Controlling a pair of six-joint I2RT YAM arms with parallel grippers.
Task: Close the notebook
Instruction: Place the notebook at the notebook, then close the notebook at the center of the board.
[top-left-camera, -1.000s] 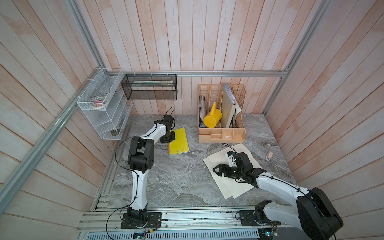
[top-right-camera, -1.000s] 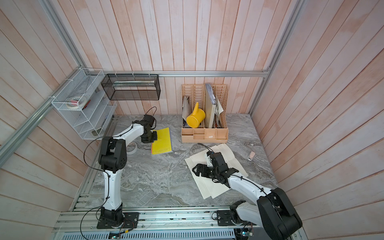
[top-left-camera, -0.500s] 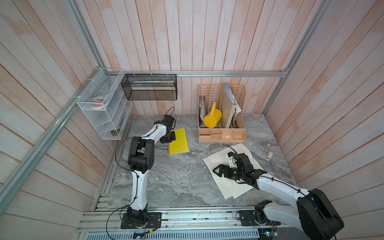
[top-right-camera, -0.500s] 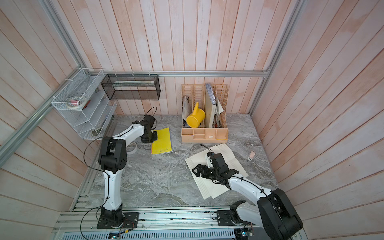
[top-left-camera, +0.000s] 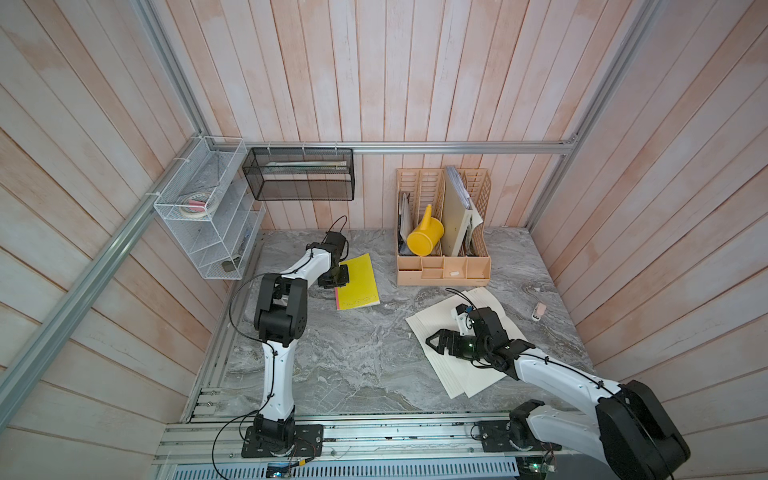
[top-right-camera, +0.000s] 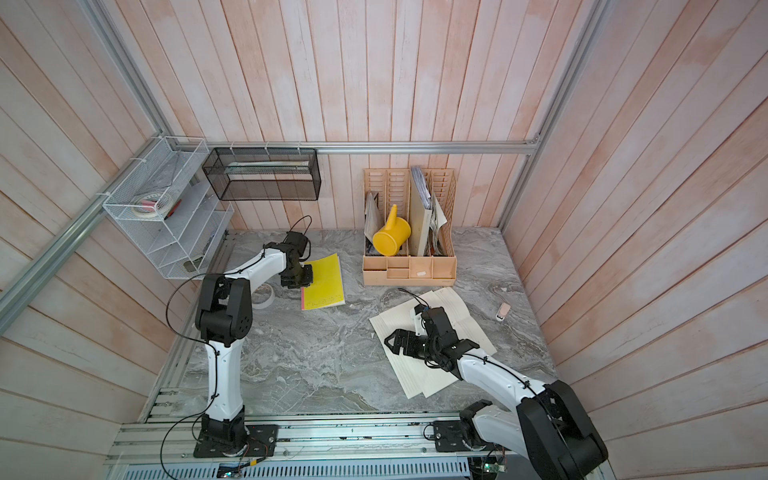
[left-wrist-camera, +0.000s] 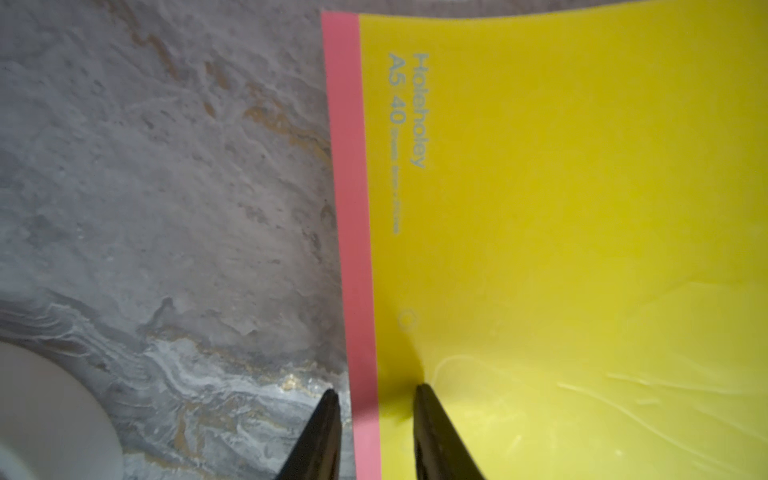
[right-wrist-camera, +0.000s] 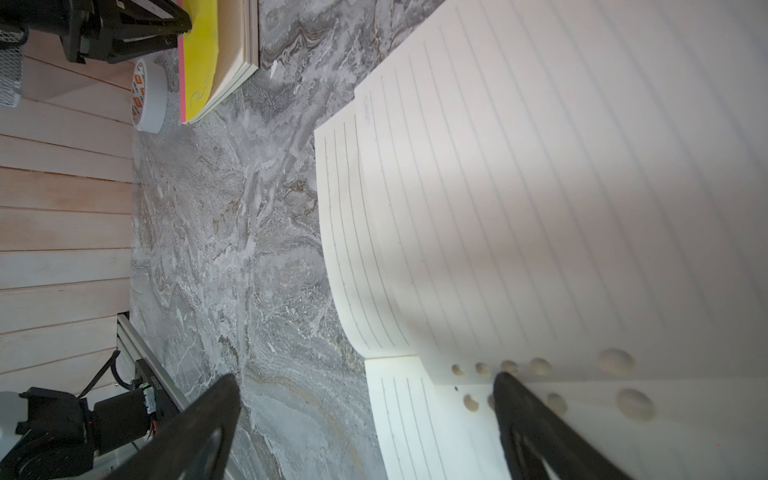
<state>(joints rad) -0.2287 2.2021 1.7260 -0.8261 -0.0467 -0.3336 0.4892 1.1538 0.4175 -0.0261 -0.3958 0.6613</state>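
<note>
My left pincer (left-wrist-camera: 374, 397), jaws narrowly parted and holding nothing, straddles the pink spine strip (left-wrist-camera: 353, 208) of the yellow-covered paper notebook (top-left-camera: 359, 280). The notebook lies apparently shut on the grey marble-patterned table (top-left-camera: 353, 357), upper left of centre in a top view. Best exit: straight up, without dragging it.

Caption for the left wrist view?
Left gripper, jaws parted, straddles the pink spine of the closed yellow notebook on the marble table.
</note>
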